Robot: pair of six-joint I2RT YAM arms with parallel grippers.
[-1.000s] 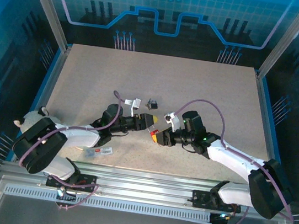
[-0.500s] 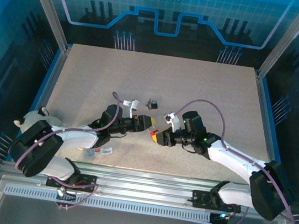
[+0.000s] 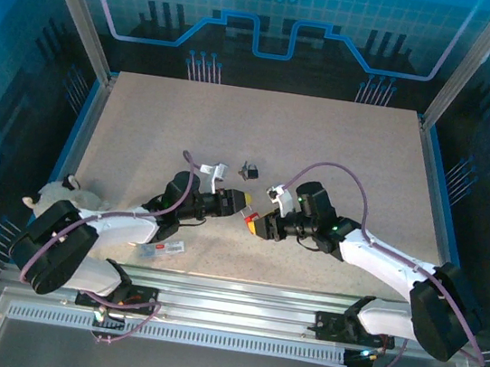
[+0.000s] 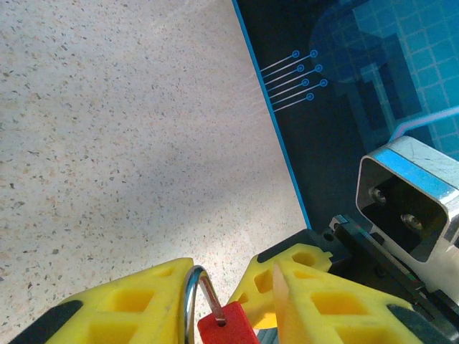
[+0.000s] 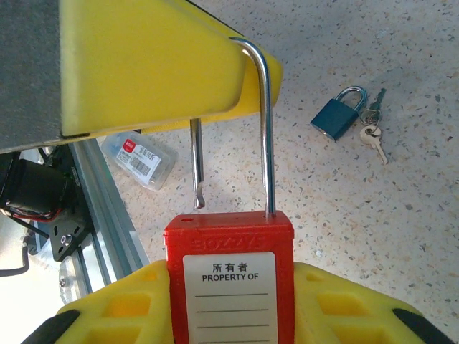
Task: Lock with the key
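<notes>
My right gripper (image 5: 229,283) is shut on the body of a red padlock (image 5: 229,287) with a white "PROPERTY OF" label. Its steel shackle (image 5: 267,129) stands open, the free leg lifted out of its hole. My left gripper (image 4: 233,287) meets it nose to nose at mid-table (image 3: 244,203). Its yellow fingers (image 4: 136,308) straddle the top of the shackle (image 4: 188,297). One finger touches the steel, and a gap shows on the other side. A small bunch of keys (image 5: 373,136) lies on the table beside a blue padlock (image 5: 339,115).
A clear plastic packet with a red and white label (image 3: 163,248) lies near the front rail by the left arm. The blue padlock with its keys (image 3: 249,169) sits just beyond the grippers. The blue table border (image 4: 276,136) runs along the side.
The left gripper's jaws have narrowed around the shackle. Both grippers have stayed almost in place. The right gripper's hold on the lock body is unchanged.
</notes>
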